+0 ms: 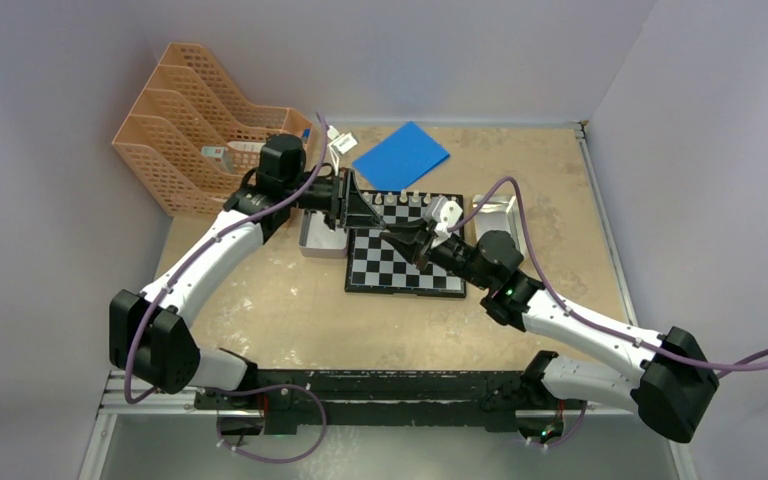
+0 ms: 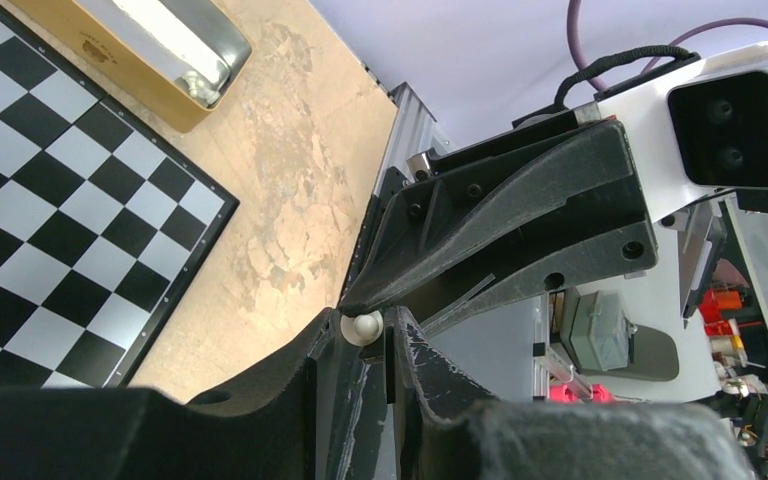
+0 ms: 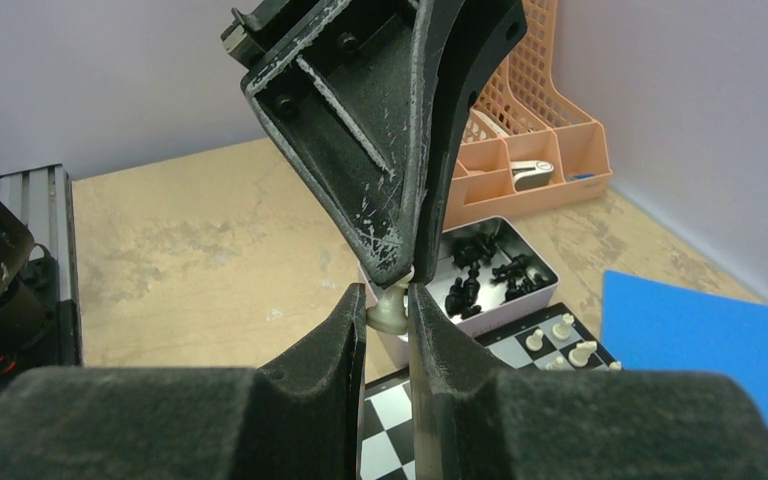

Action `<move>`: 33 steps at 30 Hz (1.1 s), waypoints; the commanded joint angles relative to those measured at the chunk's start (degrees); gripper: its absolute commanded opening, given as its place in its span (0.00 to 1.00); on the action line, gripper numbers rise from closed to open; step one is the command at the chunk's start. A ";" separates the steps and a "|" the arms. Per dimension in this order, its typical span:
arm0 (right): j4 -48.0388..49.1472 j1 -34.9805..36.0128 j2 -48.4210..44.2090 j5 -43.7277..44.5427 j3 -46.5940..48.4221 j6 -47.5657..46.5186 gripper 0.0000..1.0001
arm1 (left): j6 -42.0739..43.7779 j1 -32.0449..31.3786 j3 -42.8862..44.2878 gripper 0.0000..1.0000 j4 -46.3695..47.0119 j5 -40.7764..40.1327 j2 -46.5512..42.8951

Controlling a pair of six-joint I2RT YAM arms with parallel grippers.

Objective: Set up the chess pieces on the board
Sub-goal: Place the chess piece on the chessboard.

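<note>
2 hands are sharing 1 cream chess piece [image 3: 390, 312] in the air. The right hand [image 3: 388, 305] is pinching its base between narrowly set fingers, while the left hand [image 2: 365, 330] is closing just as narrowly on its rounded top from the opposite side. The piece is hanging above the board [image 1: 400, 265], toward the side where the tin [image 3: 520, 305] of black pieces sits, and is touching neither the squares nor the desk [image 1: 260, 310].

Trouble is most likely waiting in the release. If 1 hand is pulling away while the other is not letting go, the tiny piece is liable to twist, pop out sideways and drop. It could be landing in the tin or among the white pieces [image 3: 560, 335] standing along the far row, toppling them. If both are loosening together, nothing is holding it at all. Each hand is gripping only a small end, so a slight misalignment is risking a slip. The 2 hands, tip to tip, are also risking a knock against each other.
</note>
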 commanded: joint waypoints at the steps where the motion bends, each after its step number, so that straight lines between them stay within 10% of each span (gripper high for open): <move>1: 3.49 0.44 0.01 1.57 2.58 0.62 0.09 | 2.94 -0.48 1.98 0.22 -0.49 -0.27 -0.01; 15: 2.01 0.39 1.78 4.40 1.65 -0.10 0.16 | 5.53 -0.91 2.47 0.01 -1.03 -1.86 0.37; 19: 0.27 0.35 0.75 6.33 0.58 0.71 0.39 | 8.05 -0.89 3.05 0.00 -2.14 -6.25 1.41; 23: 0.55 0.39 -2.45 8.93 -5.60 4.16 0.98 | 10.98 -0.90 5.15 0.00 -2.94 -12.39 3.72; 33: -10.54 0.35 -13.22 27.47 -9.27 13.30 0.99 | 14.71 -3.02 15.02 0.00 -1.99 -30.51 15.72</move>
